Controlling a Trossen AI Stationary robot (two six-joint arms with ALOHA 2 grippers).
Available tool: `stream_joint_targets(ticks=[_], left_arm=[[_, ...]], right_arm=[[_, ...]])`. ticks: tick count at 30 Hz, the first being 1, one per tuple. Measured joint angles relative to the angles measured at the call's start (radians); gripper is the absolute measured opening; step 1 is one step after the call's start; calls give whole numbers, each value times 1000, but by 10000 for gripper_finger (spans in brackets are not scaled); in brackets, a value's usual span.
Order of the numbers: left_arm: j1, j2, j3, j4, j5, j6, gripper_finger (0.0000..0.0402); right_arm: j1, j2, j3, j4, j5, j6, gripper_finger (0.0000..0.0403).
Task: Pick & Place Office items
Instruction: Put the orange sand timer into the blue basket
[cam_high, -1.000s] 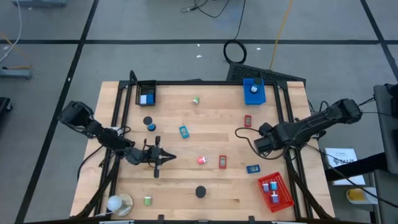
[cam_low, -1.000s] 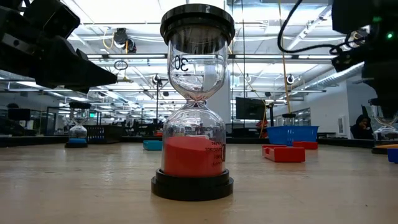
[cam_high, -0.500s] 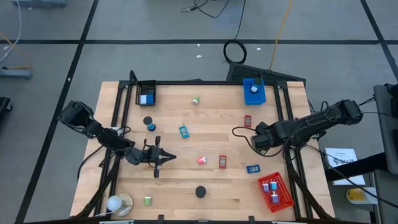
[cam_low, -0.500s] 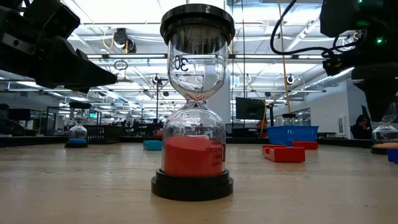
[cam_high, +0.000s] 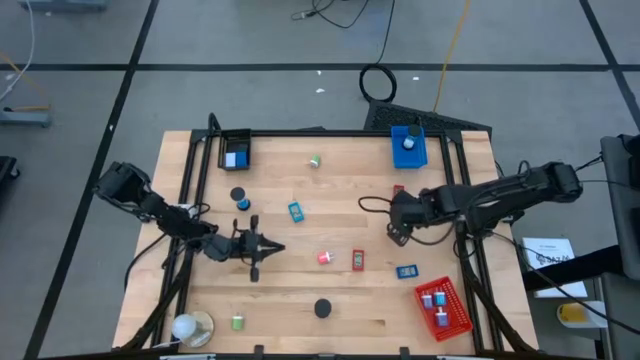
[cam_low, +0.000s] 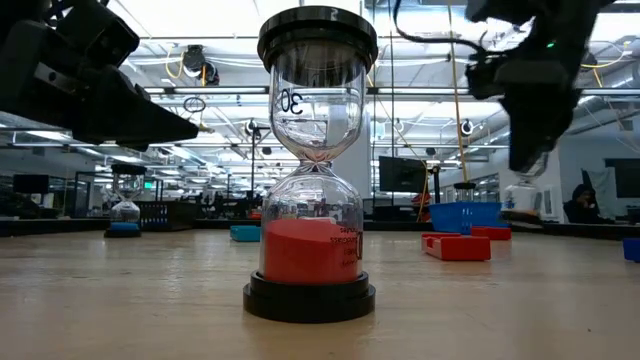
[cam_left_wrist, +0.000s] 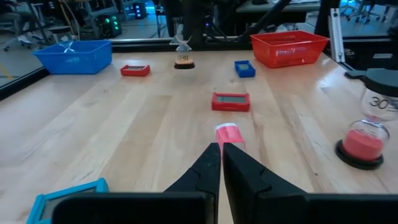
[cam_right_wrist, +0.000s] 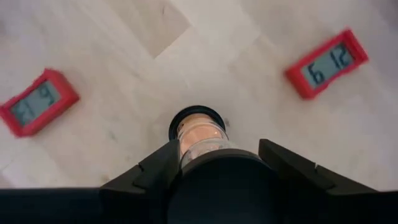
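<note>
Since the earlier frame the right gripper (cam_high: 398, 228) had swung inward from the tabletop's (cam_high: 300, 300) right side toward its middle, and its jaws had narrowed onto a small hourglass with orange sand (cam_right_wrist: 198, 132), which stood upright between them in the right wrist view; whether they pressed on it firmly could not be told. Two red clock-like blocks (cam_right_wrist: 38, 102) (cam_right_wrist: 327, 63) lay flat on either side of it, apart from it. Left gripper (cam_high: 262, 249) hung over the left-centre of the tabletop with its jaws together, holding nothing, pointing at a pink roll (cam_left_wrist: 227, 133) just ahead. Other office items lay scattered about, including a blue framed block (cam_high: 296, 211) and a larger red-sand hourglass (cam_low: 315, 165) near the front edge
</note>
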Motion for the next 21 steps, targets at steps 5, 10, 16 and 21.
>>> stream_joint_targets(ticks=[5,10,16,21], left_arm=[[11,0,0,0,0,-2,26],[11,0,0,0,0,-2,26],[11,0,0,-1,0,-3,26],[11,0,0,-1,0,-3,26]], right_arm=[[-69,87,2,116,-41,-105,199],[-98,191,59,126,-54,-192,198],[-99,260,117,124,-53,-253,210],[-99,271,119,131,-26,-258,233]])
